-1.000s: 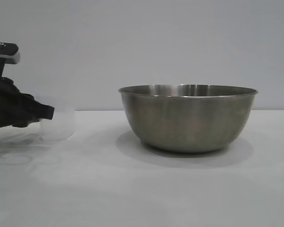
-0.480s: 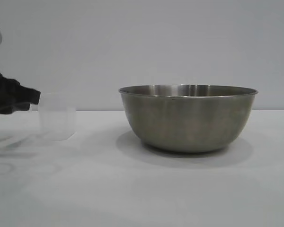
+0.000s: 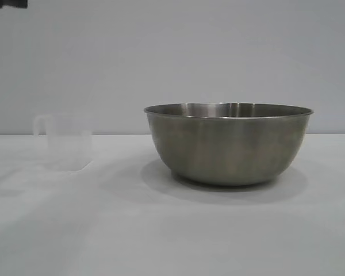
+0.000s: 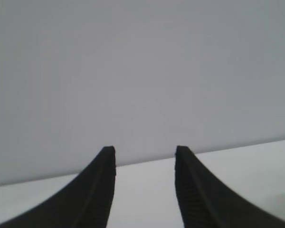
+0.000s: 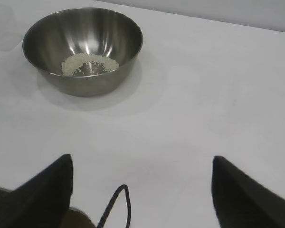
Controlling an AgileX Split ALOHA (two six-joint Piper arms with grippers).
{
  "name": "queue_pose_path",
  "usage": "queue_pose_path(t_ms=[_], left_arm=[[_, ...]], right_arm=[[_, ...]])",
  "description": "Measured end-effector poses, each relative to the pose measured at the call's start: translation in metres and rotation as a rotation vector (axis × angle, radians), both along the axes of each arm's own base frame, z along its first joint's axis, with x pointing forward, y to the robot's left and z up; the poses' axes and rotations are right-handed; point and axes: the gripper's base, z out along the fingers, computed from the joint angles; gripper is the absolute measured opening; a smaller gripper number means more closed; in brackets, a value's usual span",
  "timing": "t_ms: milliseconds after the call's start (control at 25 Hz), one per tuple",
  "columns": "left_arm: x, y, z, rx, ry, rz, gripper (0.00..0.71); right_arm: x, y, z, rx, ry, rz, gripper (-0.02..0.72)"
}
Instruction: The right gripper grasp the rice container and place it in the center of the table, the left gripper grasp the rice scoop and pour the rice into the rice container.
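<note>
The rice container (image 3: 227, 144), a large steel bowl, stands on the white table (image 3: 172, 236) right of centre. In the right wrist view the rice container (image 5: 83, 47) holds a thin patch of rice (image 5: 89, 64) at its bottom. The rice scoop (image 3: 66, 142), a small translucent cup with its handle to the left, stands upright on the table at the left, apart from the bowl. My left gripper (image 4: 143, 152) is open and empty, raised and facing the wall. My right gripper (image 5: 141, 160) is open and empty, well back from the bowl.
A dark bit of the left arm (image 3: 7, 3) shows at the exterior view's top left corner. Bare tabletop (image 5: 204, 95) lies between the right gripper and the bowl. A grey wall stands behind the table.
My left gripper has let go of the scoop's handle and drawn away left and up, almost out of the exterior view. The scoop stays standing on the table. The bowl has not moved.
</note>
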Motion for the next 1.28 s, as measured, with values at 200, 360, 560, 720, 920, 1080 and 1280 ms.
queue_pose_path(t_ms=[200, 360, 560, 720, 920, 1080, 1280], left_arm=[[-0.026, 0.007, 0.014, 0.042, 0.074, -0.005, 0.258], [-0.054, 0.011, 0.026, 0.079, 0.115, -0.039, 0.258], [-0.080, 0.016, 0.027, 0.121, 0.204, -0.085, 0.258], [-0.093, 0.028, 0.027, 0.117, 0.227, -0.034, 0.258], [-0.124, 0.046, 0.036, 0.104, 0.192, 0.084, 0.258], [-0.147, 0.050, 0.035, 0.083, 0.213, 0.138, 0.258], [-0.163, 0.049, 0.026, 0.053, 0.310, 0.148, 0.258]], right_arm=[[0.000, 0.000, 0.000, 0.000, 0.000, 0.000, 0.552], [0.000, 0.000, 0.000, 0.000, 0.000, 0.000, 0.552], [0.000, 0.000, 0.000, 0.000, 0.000, 0.000, 0.552], [0.000, 0.000, 0.000, 0.000, 0.000, 0.000, 0.552], [0.000, 0.000, 0.000, -0.002, 0.000, -0.001, 0.552], [0.000, 0.000, 0.000, -0.003, 0.000, -0.002, 0.552], [0.000, 0.000, 0.000, -0.003, 0.000, -0.002, 0.552]])
